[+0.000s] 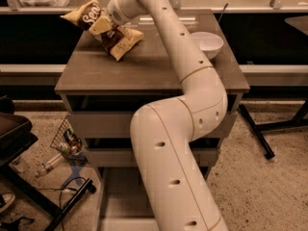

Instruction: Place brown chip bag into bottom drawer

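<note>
Gripper sits at brown chip bag (pixel 85 14); whether it grips, I cannot tell.

One crinkly snack bag lies on the grey tabletop (pixel 96 71): a dark brown chip bag (pixel 86 16) with white script and tan-yellow ends (pixel 123 42). One round white bowl (pixel 207 43). Three grey cabinet drawers, counting the extended bottom drawer (pixel 118 198). One white end effector (pixel 102 25), over the bag at the far-left corner.
</note>
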Tool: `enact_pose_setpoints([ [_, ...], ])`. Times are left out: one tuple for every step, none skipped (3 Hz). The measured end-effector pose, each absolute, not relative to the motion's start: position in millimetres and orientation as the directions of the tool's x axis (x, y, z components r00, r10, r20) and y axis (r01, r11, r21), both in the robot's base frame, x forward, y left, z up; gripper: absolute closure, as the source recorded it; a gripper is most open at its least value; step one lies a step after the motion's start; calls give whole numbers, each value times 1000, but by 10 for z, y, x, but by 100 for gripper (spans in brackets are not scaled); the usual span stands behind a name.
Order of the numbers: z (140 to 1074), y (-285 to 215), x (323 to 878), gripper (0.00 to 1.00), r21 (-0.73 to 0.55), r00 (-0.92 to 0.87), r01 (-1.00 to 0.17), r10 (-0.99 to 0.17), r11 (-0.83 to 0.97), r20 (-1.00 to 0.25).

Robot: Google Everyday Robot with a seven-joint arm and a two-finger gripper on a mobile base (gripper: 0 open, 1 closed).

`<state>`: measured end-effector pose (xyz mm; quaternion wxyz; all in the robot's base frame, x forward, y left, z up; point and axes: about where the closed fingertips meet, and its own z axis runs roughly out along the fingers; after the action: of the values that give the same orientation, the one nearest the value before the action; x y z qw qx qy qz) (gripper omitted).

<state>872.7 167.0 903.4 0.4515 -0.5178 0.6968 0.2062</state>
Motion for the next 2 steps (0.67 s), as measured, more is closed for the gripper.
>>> enact_pose_setpoints([
  [9003,1700,8728,64,-177,-57,-910,-537,376,-842],
  [8967,1730,8727,88,-174,-59,-912,-538,372,-841],
])
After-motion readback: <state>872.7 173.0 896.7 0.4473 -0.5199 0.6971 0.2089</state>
